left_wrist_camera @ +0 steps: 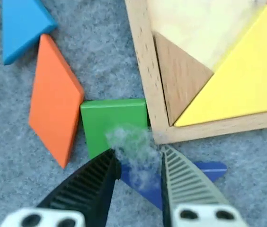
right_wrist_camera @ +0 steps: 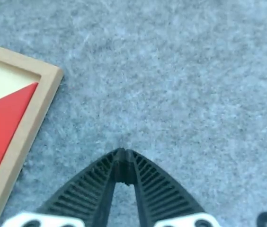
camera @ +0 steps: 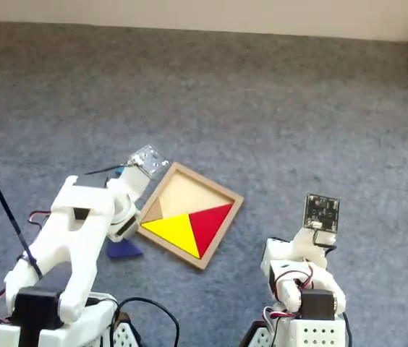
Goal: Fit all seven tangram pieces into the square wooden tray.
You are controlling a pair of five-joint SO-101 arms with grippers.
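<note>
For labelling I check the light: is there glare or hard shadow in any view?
High view: even light, no hard shadows on the carpet. Left wrist view: the tray floor looks pale; a grey haze overlaps the green square by the left claw.

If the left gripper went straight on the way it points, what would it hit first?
The left gripper would probably meet the green square, beside the tray; depth is unclear.

left arm (camera: 81,231) stretched forward over table, wrist pitched down. left gripper (left_wrist_camera: 138,158) aimed downward, black finger (left_wrist_camera: 93,182) and white finger (left_wrist_camera: 183,182) apart, narrow gap at tips. right arm (camera: 302,278) folded back near own base. right gripper (right_wrist_camera: 123,164) aimed downward, tips pressed together.
</note>
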